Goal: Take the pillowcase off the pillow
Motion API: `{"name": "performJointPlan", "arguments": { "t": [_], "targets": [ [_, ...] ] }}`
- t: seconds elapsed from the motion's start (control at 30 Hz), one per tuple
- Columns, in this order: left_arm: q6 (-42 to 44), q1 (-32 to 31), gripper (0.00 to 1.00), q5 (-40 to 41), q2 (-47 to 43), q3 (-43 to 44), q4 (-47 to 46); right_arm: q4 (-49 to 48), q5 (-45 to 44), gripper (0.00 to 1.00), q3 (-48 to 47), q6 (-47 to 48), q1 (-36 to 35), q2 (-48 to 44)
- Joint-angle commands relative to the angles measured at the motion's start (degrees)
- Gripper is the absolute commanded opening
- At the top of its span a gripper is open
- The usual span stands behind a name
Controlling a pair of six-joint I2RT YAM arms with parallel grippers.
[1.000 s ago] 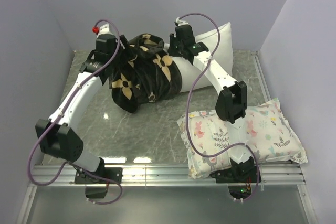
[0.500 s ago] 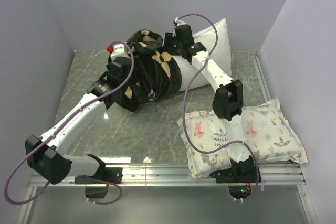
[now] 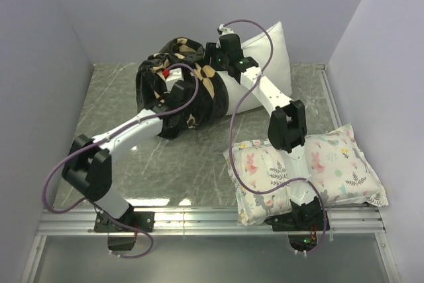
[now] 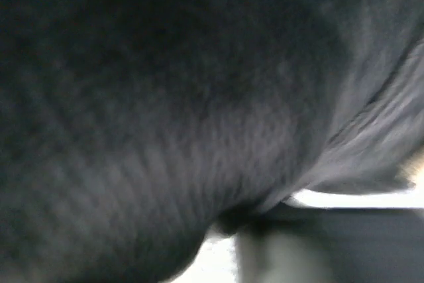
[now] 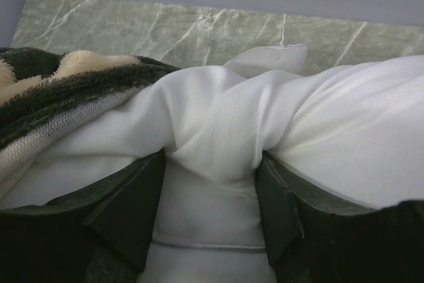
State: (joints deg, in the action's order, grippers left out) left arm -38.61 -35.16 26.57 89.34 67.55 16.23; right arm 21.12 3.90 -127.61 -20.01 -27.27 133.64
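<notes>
As seen from the top external camera, pillowcase location: the pillowcase [image 3: 192,97] is found bunched in a black-and-tan heap at the far middle of the table [image 3: 199,157], covering the left end of the pillow [image 3: 273,51].
Pillow, overhead: its bare white right end is observed propped up toward the back wall.
Left gripper, overhead: the left gripper [image 3: 171,87] is pressed into the heaped pillowcase; its tips are hidden, so their state cannot be determined.
Right gripper, overhead: the right gripper [image 3: 215,54] is set at the pillow where the cover meets white fabric.
Other item, overhead: a floral pillow [image 3: 334,164] is noted at the near right, partly under the right arm, well apart from the heap.
Left wrist view: the frame is filled by blurred dark pillowcase [image 4: 165,97] fabric; the claw's state cannot be told.
Right wrist view, claw: the right gripper [image 5: 211,210] is closed, with a fold of white pillow [image 5: 344,124] fabric pinched between both fingers [image 5: 129,210].
Right wrist view, cover: the pillowcase [image 5: 59,87] edge is seen at the left, lying on the pillow, just beside the grip.
</notes>
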Motion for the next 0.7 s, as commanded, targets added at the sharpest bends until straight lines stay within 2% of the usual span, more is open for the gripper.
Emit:
{"name": "performJointPlan", "arguments": {
  "t": [0.0, 0.07, 0.23, 0.3, 0.33, 0.43, 0.6, 0.67],
  "targets": [
    [-4.8, 1.3, 0.16, 8.8, 2.6, 5.0, 7.8, 15.3, 4.6, 0.66, 7.0, 0.3, -4.5, 5.7],
    [-7.6, 5.2, 0.01, 8.0, -1.0, 1.4, 8.2, 14.5, 4.1, 0.66, 8.3, 0.7, -4.3, 4.8],
    [-8.8, 19.9, 0.0, -0.3, -11.3, -9.5, 5.2, 11.8, 3.0, 0.66, 11.9, 0.5, -4.2, 3.9],
    [-9.2, 23.5, 0.0, -3.2, -13.8, -12.2, 4.3, 11.2, 2.2, 0.65, 13.2, 0.2, -3.7, 3.7],
    [-9.9, 27.6, 0.01, -4.8, -16.2, -14.9, 3.7, 10.2, 1.8, 0.65, 13.9, 0.0, -3.5, 3.4],
    [-9.5, 33.6, 0.01, -12.9, -18.8, -20.4, -1.2, 8.6, 2.1, 0.64, 16.3, -0.5, -2.4, 2.4],
    [-8.9, 32.3, 0.0, -16.5, -17.4, -20.8, -2.6, 8.0, 2.7, 0.65, 15.9, 0.5, -2.4, -0.7],
    [-8.6, 30.1, 0.01, -16.1, -17.4, -19.9, -2.3, 8.7, 2.5, 0.66, 13.9, 1.2, -2.5, -3.1]
  ]
}}
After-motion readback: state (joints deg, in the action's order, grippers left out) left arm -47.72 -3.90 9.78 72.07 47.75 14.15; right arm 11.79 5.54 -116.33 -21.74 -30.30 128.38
